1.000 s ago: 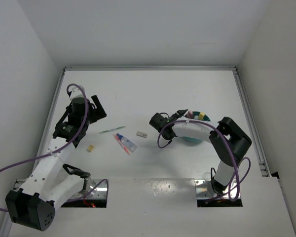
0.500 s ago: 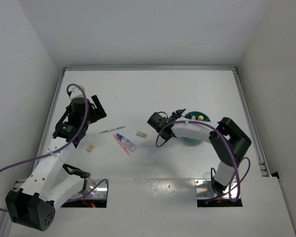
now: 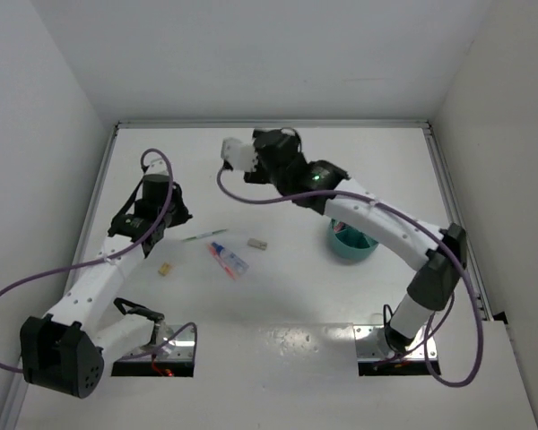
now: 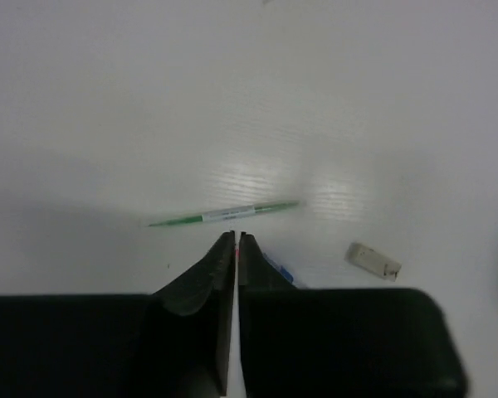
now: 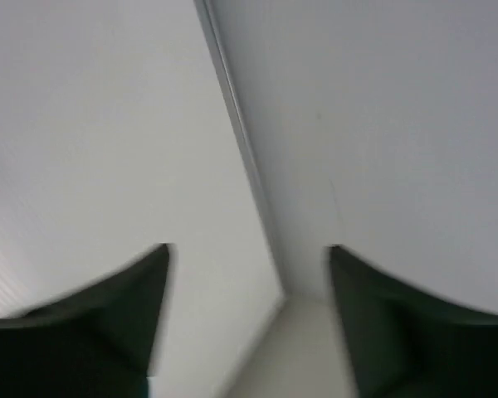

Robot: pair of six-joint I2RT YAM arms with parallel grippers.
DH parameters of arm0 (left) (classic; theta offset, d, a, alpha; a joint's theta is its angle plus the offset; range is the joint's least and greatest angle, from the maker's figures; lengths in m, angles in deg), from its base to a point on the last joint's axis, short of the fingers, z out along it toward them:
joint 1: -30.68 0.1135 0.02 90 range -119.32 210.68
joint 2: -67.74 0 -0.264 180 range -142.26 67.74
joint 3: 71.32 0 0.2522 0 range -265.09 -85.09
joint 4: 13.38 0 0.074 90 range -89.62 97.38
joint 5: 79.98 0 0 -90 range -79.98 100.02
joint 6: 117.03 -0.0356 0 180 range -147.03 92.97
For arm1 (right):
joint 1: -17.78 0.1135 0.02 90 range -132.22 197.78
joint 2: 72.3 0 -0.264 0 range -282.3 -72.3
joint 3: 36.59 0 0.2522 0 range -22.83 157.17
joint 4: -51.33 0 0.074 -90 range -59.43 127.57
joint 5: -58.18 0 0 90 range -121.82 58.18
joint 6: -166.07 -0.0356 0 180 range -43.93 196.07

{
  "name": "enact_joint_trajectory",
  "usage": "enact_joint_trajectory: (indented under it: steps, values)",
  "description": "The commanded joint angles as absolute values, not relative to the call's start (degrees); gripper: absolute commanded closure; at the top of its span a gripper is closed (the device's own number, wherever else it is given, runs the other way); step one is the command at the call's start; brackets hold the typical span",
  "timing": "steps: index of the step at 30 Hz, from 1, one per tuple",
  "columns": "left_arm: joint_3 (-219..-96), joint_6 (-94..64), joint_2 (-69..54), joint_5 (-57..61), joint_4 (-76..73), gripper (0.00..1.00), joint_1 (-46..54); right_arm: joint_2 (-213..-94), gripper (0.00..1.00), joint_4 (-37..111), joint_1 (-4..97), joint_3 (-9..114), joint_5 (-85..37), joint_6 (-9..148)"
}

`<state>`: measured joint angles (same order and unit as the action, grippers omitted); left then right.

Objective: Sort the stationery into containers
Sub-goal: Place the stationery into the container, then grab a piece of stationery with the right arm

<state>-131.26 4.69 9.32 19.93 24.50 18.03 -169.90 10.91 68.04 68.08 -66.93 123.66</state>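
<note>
left gripper (image 4: 236, 238) closed, empty, tips near pen (image 4: 224, 214). right gripper (image 5: 249, 249) parted, empty, facing wall corner. tub (image 3: 351, 244) at right; eraser (image 3: 257, 243), tube (image 3: 227, 260), yellow piece (image 3: 164, 269) loose on table (image 3: 287, 296).

Thin green pen (image 3: 204, 236) lying flat, clear-blue tube with blue cap (image 3: 228, 260) slanted just nearer me, small grey eraser block (image 3: 258, 243) beside them, tiny yellow piece (image 3: 164, 269) towards my left, round teal plastic tub (image 3: 348, 252) upright, well off to my right
</note>
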Motion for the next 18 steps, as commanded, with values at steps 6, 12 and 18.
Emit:
enact_joint_trajectory:
  steps: [6,12,18]
  values:
    - [-132.55,1.62,5.41,13.70,23.93,0.16,19.08,-162.99,0.56,9.45,64.72,60.13,-27.44,86.73]
    - [-132.02,7.58,9.37,27.65,27.87,0.92,19.08,-174.59,0.96,1.80,64.19,69.88,-22.80,79.23]
    - [-134.83,20.15,12.17,50.17,36.77,0.46,20.29,-186.81,0.24,-3.73,65.77,80.07,-9.14,79.93]
